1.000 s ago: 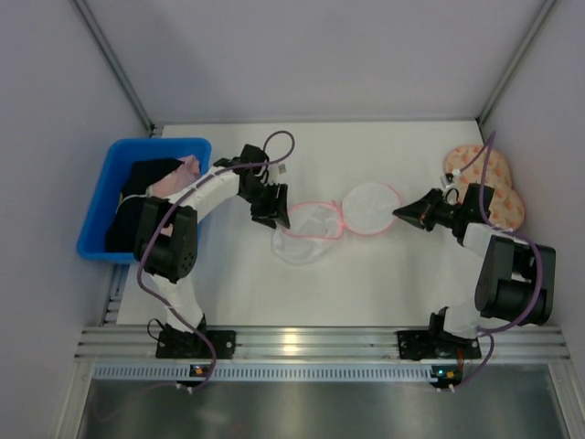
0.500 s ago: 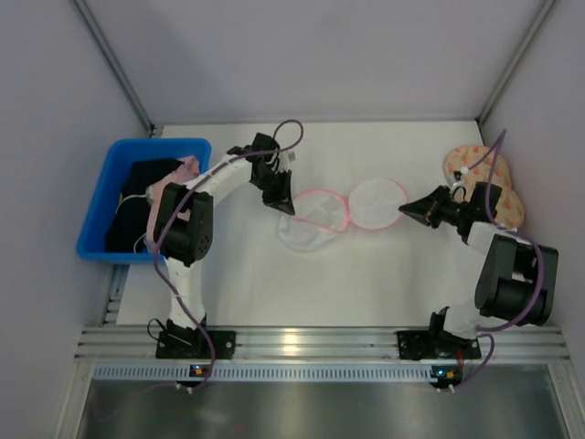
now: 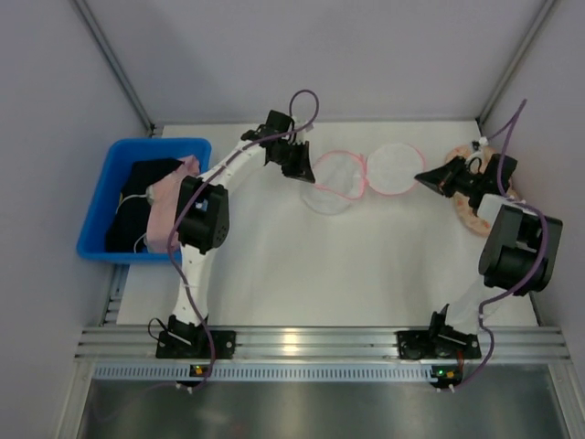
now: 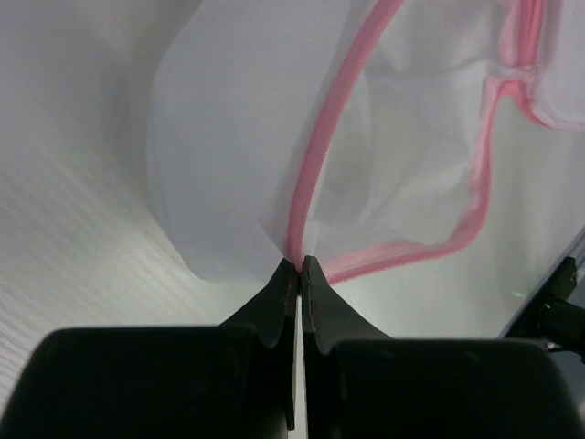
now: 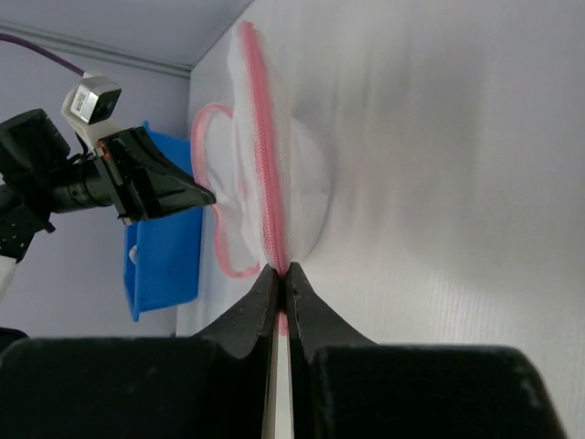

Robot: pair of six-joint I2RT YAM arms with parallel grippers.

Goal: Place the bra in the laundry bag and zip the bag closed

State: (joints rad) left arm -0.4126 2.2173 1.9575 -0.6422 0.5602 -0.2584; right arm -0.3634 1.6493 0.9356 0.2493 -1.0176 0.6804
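Moved since earlier frame: both arms and the bag between them have shifted toward 12 o'clock on the white table (image 3: 347,274). The left jaws, parted a second ago, are now closed on the bag.

Item 1. Small round translucent white mesh laundry bag with pink zipper edging (image 3: 391,168): at 12 to 1 o'clock on the table, unzipped, its two halves spread side by side between the grippers. No bra inside.

Item 2. Soft light-pink fabric: at 9 o'clock, lying inside the blue plastic bin (image 3: 91,224), well apart from the bag.

Item 3. Left gripper (image 4: 300,262): pressed together, pinching the pink rim at the bag's 9 o'clock side.

Item 4. Right gripper (image 5: 279,268): pressed together, pinching the pink zipper edge at the bag's 3 o'clock side.

Item 5. Peach orange-speckled two-lobed bra (image 3: 468,218): at 3 o'clock, partly hidden by the right arm.

Risk: both pinches sit on thin edging, so a further outward pull would likely slip the rim from one jaw or strain the mesh. Both grippers are occupied, so fetching the bra means releasing one side, and the bag may then sag or fold shut.

Markings: no brand, label or writing readable in any view.
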